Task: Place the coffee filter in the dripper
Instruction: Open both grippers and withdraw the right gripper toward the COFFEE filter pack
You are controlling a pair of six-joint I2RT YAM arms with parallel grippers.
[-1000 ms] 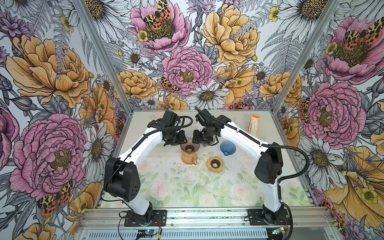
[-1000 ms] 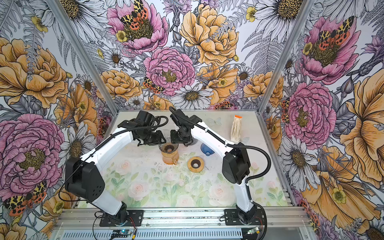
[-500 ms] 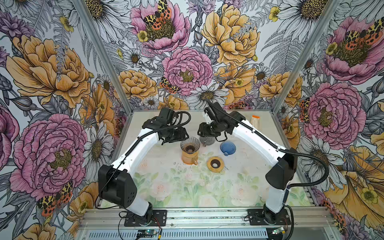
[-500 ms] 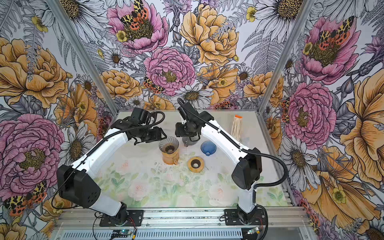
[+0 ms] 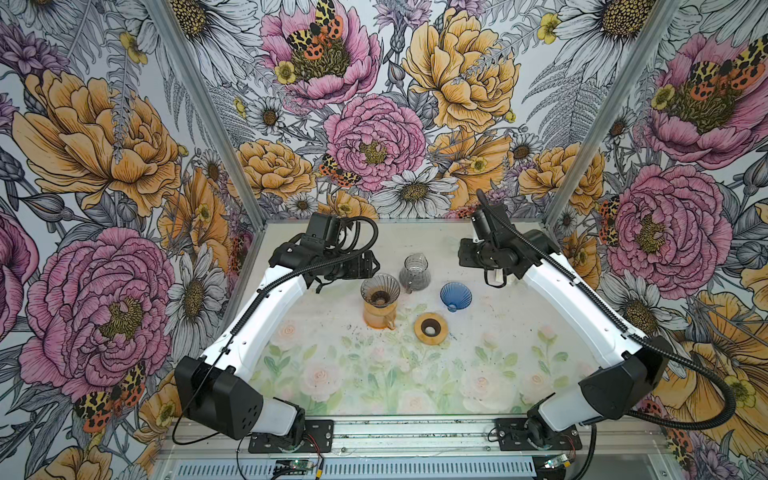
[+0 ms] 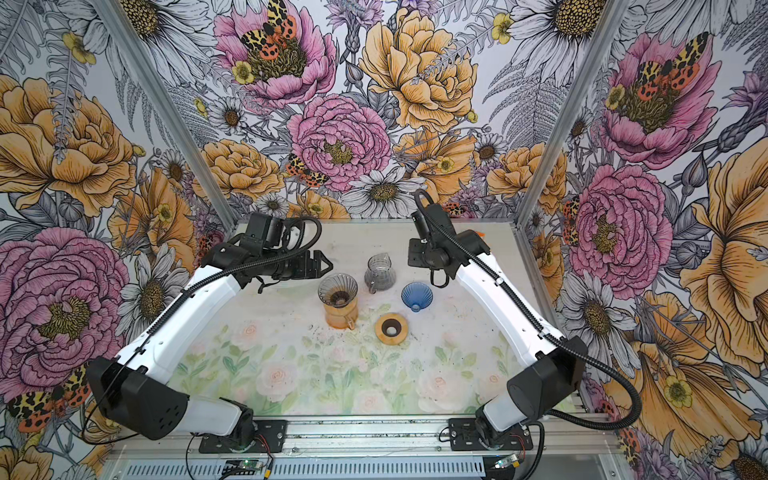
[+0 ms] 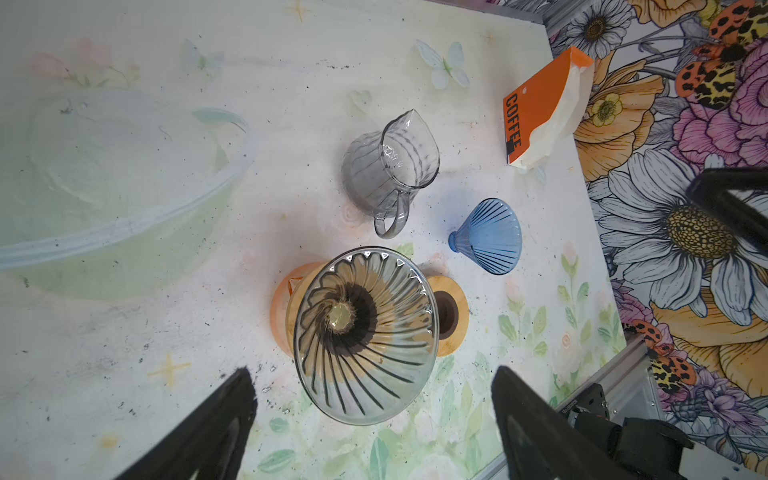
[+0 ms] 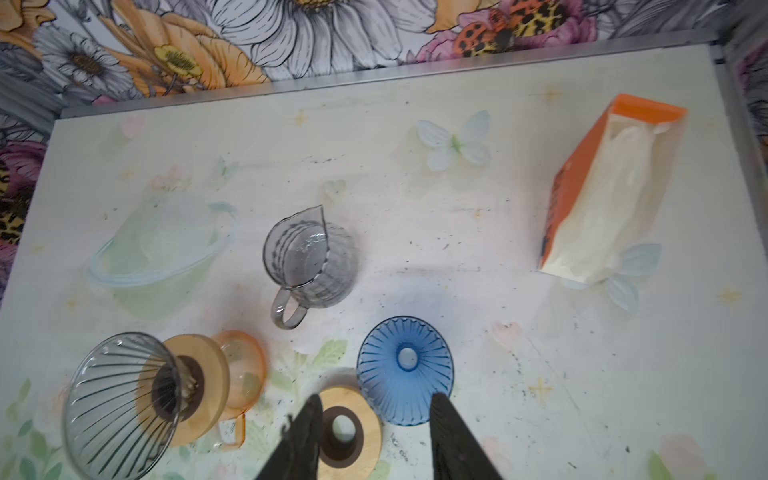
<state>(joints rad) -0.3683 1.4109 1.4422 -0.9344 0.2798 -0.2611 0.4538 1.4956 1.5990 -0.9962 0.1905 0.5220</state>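
Note:
The dripper is a clear ribbed glass cone on a wooden collar, standing on an orange carafe; I see no paper in it. White coffee filters sit in an orange pack marked COFFEE at the back right; in both top views the right arm hides nearly all of it. My left gripper hovers just left of the dripper, open and empty. My right gripper hangs over the back right, open and empty, apart from the pack.
A grey glass pitcher stands behind the dripper. A blue dripper stands upright to the right, with a loose wooden ring in front of it. A clear plastic bowl sits at the back left.
Both grippers have left the dripper. The left one opened wide and rose. The right arm swung up and away to the back right.

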